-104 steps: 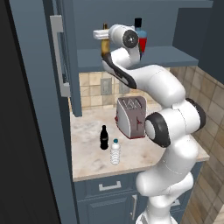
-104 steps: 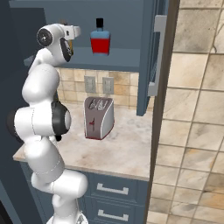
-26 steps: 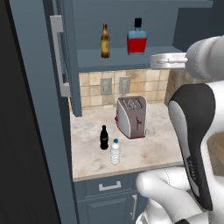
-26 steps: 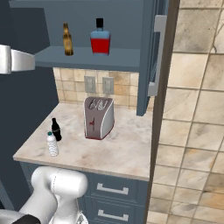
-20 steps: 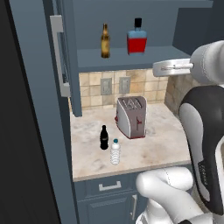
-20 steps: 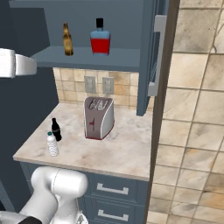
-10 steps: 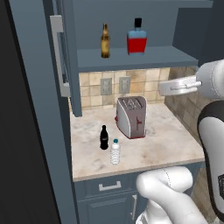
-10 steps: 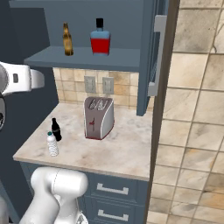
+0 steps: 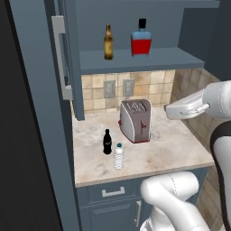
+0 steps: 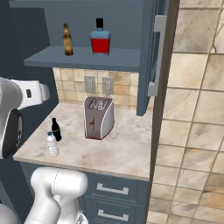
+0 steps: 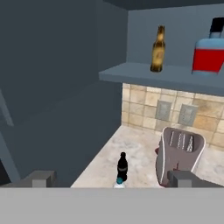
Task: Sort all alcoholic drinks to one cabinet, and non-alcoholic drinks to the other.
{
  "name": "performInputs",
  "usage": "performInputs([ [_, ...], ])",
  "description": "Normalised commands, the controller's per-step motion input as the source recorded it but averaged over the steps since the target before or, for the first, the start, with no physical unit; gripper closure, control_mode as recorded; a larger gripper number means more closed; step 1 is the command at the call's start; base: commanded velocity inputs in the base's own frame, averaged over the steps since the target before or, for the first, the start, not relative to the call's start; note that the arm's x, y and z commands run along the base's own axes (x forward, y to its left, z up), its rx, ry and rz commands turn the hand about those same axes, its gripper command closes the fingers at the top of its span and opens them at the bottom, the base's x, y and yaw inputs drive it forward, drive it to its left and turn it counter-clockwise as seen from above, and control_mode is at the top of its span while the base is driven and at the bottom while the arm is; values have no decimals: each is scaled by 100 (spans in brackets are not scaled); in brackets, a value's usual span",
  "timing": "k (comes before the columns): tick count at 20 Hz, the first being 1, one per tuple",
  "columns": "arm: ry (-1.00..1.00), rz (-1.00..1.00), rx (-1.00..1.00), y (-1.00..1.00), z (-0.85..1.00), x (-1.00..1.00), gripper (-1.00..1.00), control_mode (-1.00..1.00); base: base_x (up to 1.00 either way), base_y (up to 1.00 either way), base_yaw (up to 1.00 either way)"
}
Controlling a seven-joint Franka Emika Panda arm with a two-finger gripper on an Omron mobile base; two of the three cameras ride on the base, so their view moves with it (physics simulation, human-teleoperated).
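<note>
Amber-brown glass beer bottle [image 9: 108, 42] and squat red-liquid bottle [image 9: 141, 39] are now sitting shelved upper centre; your gripper [image 11: 113, 179], released and empty, is descending toward black cola bottle [image 9: 107, 141] and clear ribbed water bottle [image 9: 118, 156], both awaiting transfer.

Even, flat rendered light; soft faint shadows; cabinet interior dim; no glare; slightly soft detail.

Amber-brown beer bottle [image 9: 108, 42], red square bottle [image 9: 140, 38], black cola bottle [image 9: 107, 142], grey-blue cabinet shelf [image 9: 135, 59].
</note>
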Motion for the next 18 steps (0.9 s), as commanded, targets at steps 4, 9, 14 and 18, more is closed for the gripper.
performInputs([
  [4,0,5,-4,0,-23,-3,-100,-100,0,0,0],
  [9,0,7,0,0,-29,-7,-100,-100,0,0,0],
  [14,0,8,-3,0,-36,-2,-100,-100,0,0,0],
  [18,0,9,-3,0,-35,0,-100,-100,0,0,0],
])
